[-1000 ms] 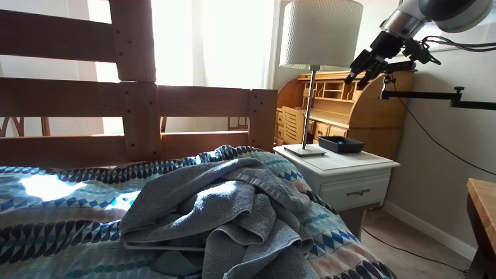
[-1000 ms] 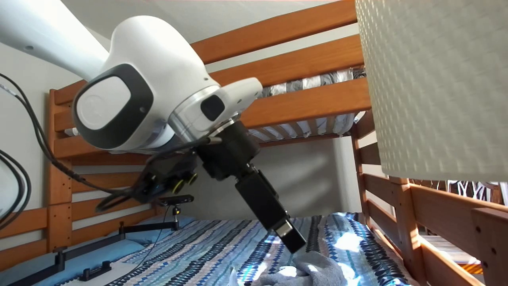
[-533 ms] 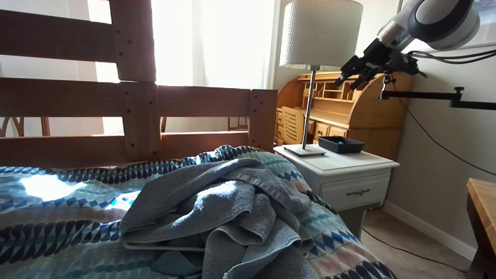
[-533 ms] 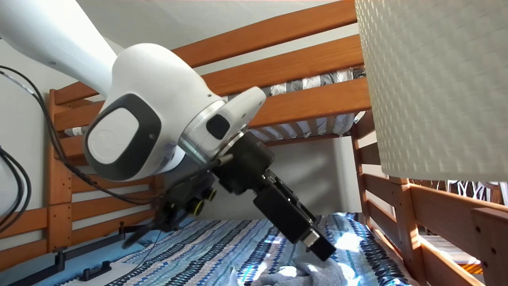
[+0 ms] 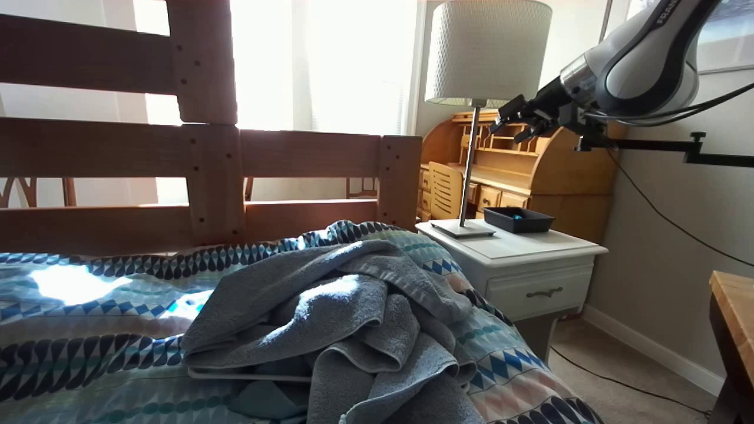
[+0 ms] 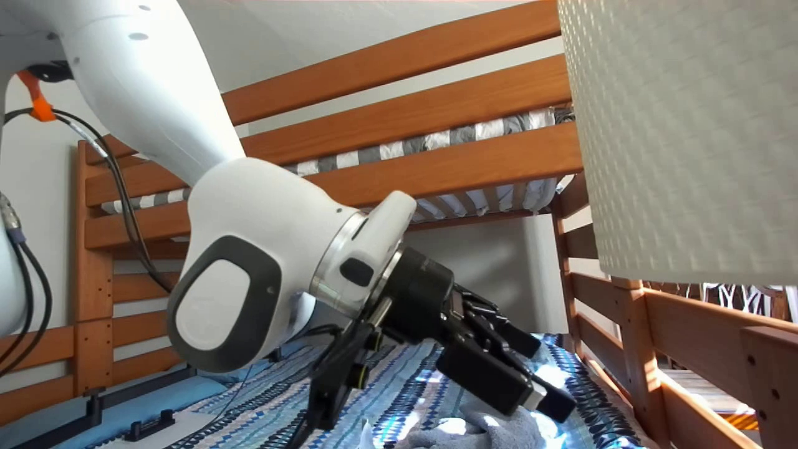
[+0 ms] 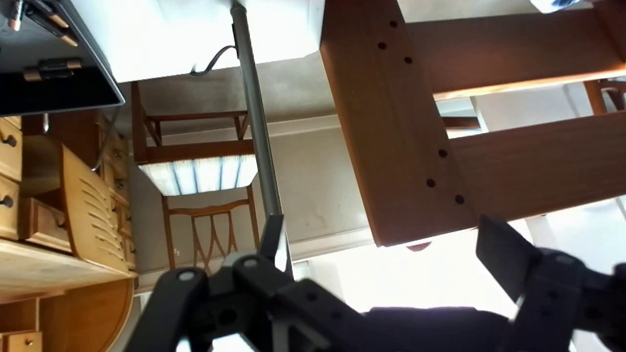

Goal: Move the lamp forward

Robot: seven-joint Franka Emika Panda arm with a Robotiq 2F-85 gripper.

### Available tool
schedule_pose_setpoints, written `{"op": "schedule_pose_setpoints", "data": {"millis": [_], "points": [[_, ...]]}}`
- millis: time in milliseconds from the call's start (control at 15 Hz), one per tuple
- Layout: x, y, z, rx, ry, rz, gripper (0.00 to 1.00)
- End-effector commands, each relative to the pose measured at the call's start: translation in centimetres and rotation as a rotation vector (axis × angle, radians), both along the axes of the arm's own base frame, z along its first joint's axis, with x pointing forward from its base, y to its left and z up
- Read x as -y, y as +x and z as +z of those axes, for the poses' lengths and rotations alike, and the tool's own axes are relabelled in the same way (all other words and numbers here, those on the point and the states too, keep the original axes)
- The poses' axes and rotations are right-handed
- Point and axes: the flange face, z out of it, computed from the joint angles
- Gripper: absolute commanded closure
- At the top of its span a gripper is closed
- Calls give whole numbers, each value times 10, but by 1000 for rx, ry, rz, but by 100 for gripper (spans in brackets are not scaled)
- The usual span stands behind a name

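Note:
The lamp has a large white drum shade, a thin metal pole and a flat square base on the nightstand. In an exterior view only its shade shows, close at the right. My gripper is open and empty, just right of the pole and below the shade's lower edge in that view. It also shows open in an exterior view, left of the shade. In the wrist view the pole runs down behind the left finger of the open gripper, not between the fingers.
The white nightstand also holds a black tray with small items. A wooden bed post stands near the gripper in the wrist view. A grey towel lies on the bed. A roll-top desk stands behind.
My arm has come lower and moved toward the lamp, leftward in an exterior view, and the gripper has turned so both fingers show apart. The lamp has not moved.

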Motion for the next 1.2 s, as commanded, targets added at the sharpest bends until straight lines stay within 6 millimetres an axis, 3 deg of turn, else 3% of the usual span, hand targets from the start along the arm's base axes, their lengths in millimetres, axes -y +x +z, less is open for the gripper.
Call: {"op": "schedule_pose_setpoints", "data": {"millis": [0, 533, 800, 1133], "points": [[13, 29, -16, 101, 15, -42, 0], [40, 75, -36, 301, -42, -85, 0], [60, 83, -46, 347, -116, -93, 0], [70, 93, -57, 379, -187, -78, 0]]}}
